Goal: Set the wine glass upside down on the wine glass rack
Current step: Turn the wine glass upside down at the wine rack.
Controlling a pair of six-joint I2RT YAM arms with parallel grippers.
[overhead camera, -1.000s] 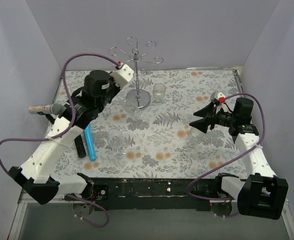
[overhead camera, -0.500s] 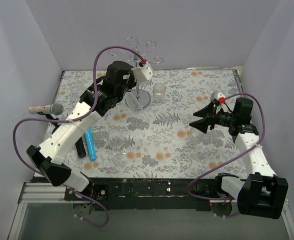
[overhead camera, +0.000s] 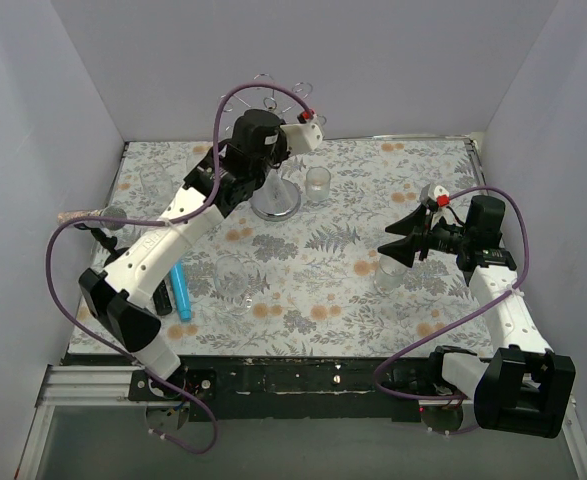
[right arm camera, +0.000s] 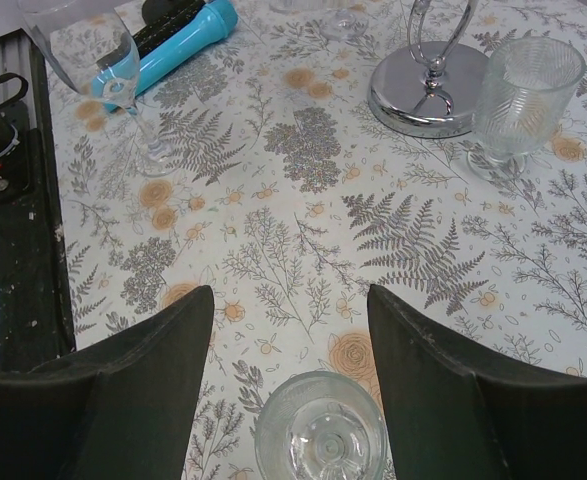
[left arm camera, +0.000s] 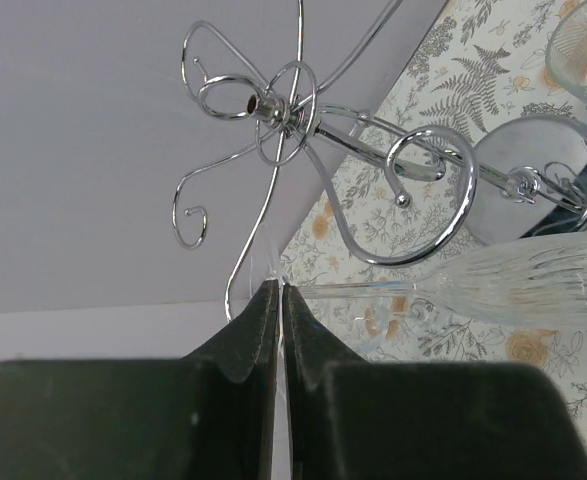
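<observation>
Left wrist view showed the left gripper (left arm camera: 280,292) clamped on the foot of the wine glass (left arm camera: 533,285), held aloft with its thin stem close under a curled arm of the rack (left arm camera: 428,170). It was apparently not yet hooked. The glass was clear and ribbed, the rack shiny chrome wire on a round mirrored base. The right gripper (right arm camera: 291,300) hung spread wide, holding nothing.

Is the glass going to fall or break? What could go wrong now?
The left gripper pinches only the thin foot of the wine glass, so it might slip or tilt. The stem lies close to a curled arm of the rack; a small miss could knock glass on metal. A dropped glass could hit the tumbler by the base.
</observation>
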